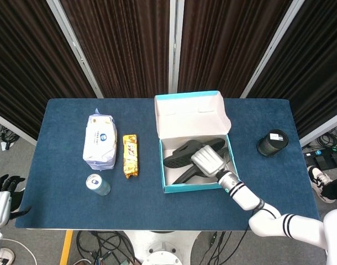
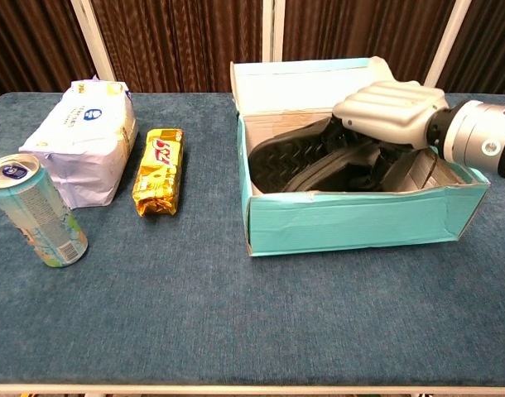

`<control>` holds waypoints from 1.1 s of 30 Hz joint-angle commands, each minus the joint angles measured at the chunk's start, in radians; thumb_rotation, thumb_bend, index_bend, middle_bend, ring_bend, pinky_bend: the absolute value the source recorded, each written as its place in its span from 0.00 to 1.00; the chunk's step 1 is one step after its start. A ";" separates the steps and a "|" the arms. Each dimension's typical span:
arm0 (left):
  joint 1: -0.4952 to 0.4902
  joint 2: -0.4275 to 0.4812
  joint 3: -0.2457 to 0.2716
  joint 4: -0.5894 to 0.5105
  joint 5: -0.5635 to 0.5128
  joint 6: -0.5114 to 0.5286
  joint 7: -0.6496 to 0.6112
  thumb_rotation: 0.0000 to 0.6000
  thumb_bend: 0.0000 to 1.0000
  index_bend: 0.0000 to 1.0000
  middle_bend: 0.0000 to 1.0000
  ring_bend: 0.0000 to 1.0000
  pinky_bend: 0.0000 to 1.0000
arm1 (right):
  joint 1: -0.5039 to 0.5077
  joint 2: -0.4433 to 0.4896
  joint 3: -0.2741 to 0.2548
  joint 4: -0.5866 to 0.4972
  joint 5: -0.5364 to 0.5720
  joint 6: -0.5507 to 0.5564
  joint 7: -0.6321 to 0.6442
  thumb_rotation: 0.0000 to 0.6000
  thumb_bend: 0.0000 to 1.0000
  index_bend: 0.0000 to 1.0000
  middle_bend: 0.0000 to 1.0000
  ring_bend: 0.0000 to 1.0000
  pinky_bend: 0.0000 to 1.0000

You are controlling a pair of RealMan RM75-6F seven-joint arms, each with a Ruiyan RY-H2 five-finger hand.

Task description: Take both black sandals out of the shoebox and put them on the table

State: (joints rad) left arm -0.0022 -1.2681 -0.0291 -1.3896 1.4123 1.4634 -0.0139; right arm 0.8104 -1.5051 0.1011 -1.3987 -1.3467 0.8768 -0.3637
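- teal shoebox [image 2: 352, 222] sits twd the right edge of the tabletop [image 2: 236, 331], lid flap up at the back
- right hand [image 2: 389, 109] is down inside it, over the black sandals [image 2: 319, 161]; can't tell if it's gripping
- soda can [image 2: 36, 211] nr left edge, wipes pack [image 2: 85, 141] + gold snack bar [image 2: 159, 170] further back

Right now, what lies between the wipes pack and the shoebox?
In the head view, only the yellow snack bar lies between wipes pack and shoebox.

This is looking like a robot test lab or recording studio rather than a home. Dark pleated curtains [image 1: 124, 44] with pale metal poles [image 1: 74, 44] are closing off the space behind a table [image 1: 63, 199] covered in blue cloth. Loose cables [image 1: 102, 243] are lying on the grey floor under its front edge, and more wiring with a power strip [image 1: 323, 157] is sitting at the right.
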 commanded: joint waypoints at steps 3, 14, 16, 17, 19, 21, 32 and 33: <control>-0.001 0.000 -0.001 0.000 0.001 -0.002 0.001 1.00 0.00 0.23 0.18 0.09 0.05 | -0.004 0.020 0.033 -0.028 -0.008 0.038 0.041 1.00 0.33 0.76 0.64 0.52 0.51; -0.005 0.005 -0.004 -0.005 0.006 0.002 0.005 1.00 0.00 0.23 0.18 0.09 0.06 | -0.017 0.084 0.118 -0.115 -0.034 0.176 0.054 1.00 0.33 0.77 0.65 0.53 0.51; -0.005 0.008 -0.005 -0.009 0.008 0.004 0.009 1.00 0.00 0.23 0.18 0.09 0.06 | -0.036 0.126 0.126 -0.170 -0.066 0.220 0.093 1.00 0.33 0.77 0.65 0.53 0.51; -0.006 0.009 -0.005 -0.011 0.009 0.005 0.011 1.00 0.00 0.23 0.18 0.09 0.05 | -0.045 0.146 0.127 -0.194 -0.082 0.239 0.109 1.00 0.33 0.77 0.65 0.53 0.50; -0.007 0.012 -0.005 -0.018 0.013 0.008 0.016 1.00 0.00 0.23 0.18 0.09 0.05 | -0.064 0.183 0.127 -0.238 -0.114 0.277 0.133 1.00 0.33 0.77 0.65 0.53 0.49; -0.008 0.016 -0.005 -0.026 0.017 0.010 0.021 1.00 0.00 0.23 0.18 0.09 0.06 | -0.083 0.220 0.121 -0.281 -0.151 0.313 0.155 1.00 0.33 0.77 0.65 0.53 0.48; 0.003 0.036 0.001 -0.065 0.032 0.039 0.045 1.00 0.00 0.23 0.18 0.09 0.06 | -0.073 0.335 -0.014 -0.482 -0.348 0.219 0.379 1.00 0.33 0.77 0.66 0.54 0.47; 0.005 0.036 0.002 -0.066 0.032 0.041 0.045 1.00 0.00 0.23 0.18 0.09 0.05 | -0.067 0.337 -0.023 -0.491 -0.352 0.200 0.382 1.00 0.33 0.77 0.66 0.54 0.47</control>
State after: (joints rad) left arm 0.0019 -1.2324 -0.0279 -1.4551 1.4440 1.5039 0.0310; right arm 0.7283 -1.1878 0.1114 -1.8556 -1.6714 1.1217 -0.0053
